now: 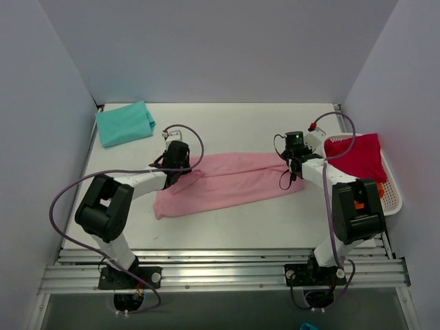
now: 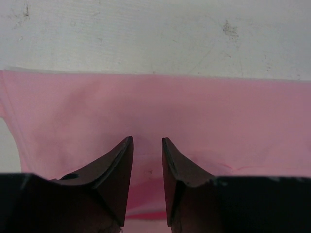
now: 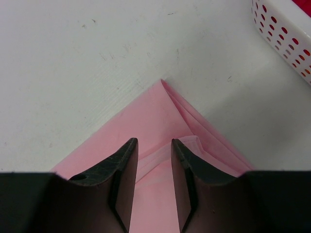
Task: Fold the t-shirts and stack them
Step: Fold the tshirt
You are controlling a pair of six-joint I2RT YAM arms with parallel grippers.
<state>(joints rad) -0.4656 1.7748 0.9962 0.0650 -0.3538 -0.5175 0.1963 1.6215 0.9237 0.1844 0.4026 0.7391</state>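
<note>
Two uncertain grips on the pink shirt (image 1: 227, 180)
Left gripper (image 2: 147, 141) and right gripper (image 3: 154, 141) stand half shut over its ends on the table (image 1: 234, 130); I can't tell if either pinches cloth. Catching one layer would skew my fold.

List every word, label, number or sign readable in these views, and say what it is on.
None readable.
The pink t-shirt, teal t-shirt, red t-shirt and white basket are plain.
The orange spot on the right arm is too small to tell.

No legible text or labels
</note>
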